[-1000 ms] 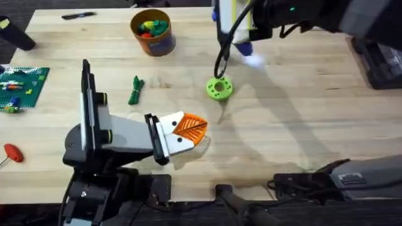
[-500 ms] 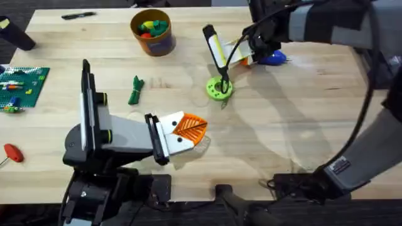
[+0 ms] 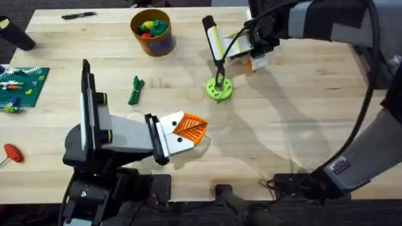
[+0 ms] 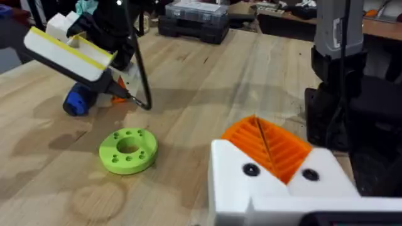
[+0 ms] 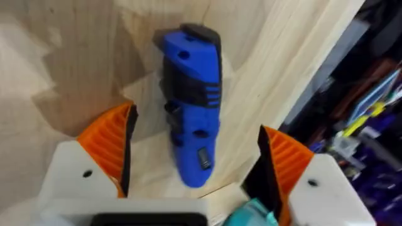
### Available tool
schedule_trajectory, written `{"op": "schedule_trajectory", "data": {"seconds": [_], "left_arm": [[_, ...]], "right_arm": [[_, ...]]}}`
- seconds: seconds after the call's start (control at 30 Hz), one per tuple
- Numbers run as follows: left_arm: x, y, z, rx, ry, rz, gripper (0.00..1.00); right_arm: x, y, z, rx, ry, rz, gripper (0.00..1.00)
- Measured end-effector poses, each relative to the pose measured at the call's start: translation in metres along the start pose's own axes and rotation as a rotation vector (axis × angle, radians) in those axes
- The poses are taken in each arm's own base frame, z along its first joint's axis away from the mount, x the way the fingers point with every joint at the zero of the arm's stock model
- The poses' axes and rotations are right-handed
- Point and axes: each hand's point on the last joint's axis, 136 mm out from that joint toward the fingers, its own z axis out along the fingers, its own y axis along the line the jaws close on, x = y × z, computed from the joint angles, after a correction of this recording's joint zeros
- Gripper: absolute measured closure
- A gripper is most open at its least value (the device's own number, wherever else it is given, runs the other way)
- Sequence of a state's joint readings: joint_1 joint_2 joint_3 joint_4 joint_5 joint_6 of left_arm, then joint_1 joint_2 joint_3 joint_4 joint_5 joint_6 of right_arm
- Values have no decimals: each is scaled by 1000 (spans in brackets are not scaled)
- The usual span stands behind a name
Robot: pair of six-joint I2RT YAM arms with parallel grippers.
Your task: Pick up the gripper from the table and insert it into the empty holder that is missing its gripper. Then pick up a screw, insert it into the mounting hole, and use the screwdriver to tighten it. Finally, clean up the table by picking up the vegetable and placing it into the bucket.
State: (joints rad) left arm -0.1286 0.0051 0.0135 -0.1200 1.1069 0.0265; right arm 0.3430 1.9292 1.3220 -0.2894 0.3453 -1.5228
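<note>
Pale wooden planks made up the table, with toolboxes on the bench behind it. On the far right of it, the right gripper hung with its orange ribbed pads spread wide, released and grasping nothing. Directly between those pads lay the screwdriver, flat on the wood. Its long axis ran straight away from the wrist and roughly parallel to the pads, so a plain descent and squeeze looked likely to catch it across the body. Just beside that arm sat the lime-green disc. Nearer the front, the left gripper was held still above the table, apparently closed with its orange pad uppermost and nothing between its fingers. Farther left lay the vegetable, with the bucket at the far edge. The right arm was much the nearer to the screwdriver.
</note>
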Motion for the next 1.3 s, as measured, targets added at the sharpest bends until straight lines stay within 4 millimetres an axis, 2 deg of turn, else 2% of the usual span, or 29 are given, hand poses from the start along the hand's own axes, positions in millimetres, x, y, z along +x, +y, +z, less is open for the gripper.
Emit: {"op": "schedule_trajectory", "data": {"seconds": [0.2, 0.23, 0.27, 0.3, 0.33, 0.43, 0.47, 0.67, 0.9, 1.0, 1.1, 1.3], "left_arm": [[0, 0, 0, 0, 0, 0, 983], [0, 0, 0, 0, 0, 5, 945], [0, 0, 0, 0, 0, 8, 842], [0, 0, 0, 0, 0, 4, 680], [0, 0, 0, 0, 0, 8, 573], [0, 0, 0, 0, 0, 7, 128], [0, 0, 0, 0, 0, 5, 43], [-1, 3, 0, -17, -1, 22, 15], [-4, 42, -6, -254, -11, -131, 16], [3, 53, -15, -366, 41, -252, 15], [8, 60, -28, -479, 113, -355, 15], [-20, 69, -51, -646, 251, -426, 15]], "right_arm": [[0, 11, -21, -48, 12, 220, 8], [1, 11, -27, -53, 13, 274, 7], [1, 12, -33, -58, 13, 322, 8], [3, 14, -42, -65, 15, 383, 8], [5, 15, -49, -69, 18, 444, 7], [13, 12, -74, -56, 20, 626, 8], [16, 10, -80, -47, 18, 676, 8], [32, -16, -134, 70, -63, 1077, 8], [68, -33, -198, 138, -239, 1485, 8], [83, -35, -214, 154, -294, 1569, 8], [89, -36, -224, 158, -333, 1612, 8], [85, -37, -227, 137, -365, 1628, 8]]}}
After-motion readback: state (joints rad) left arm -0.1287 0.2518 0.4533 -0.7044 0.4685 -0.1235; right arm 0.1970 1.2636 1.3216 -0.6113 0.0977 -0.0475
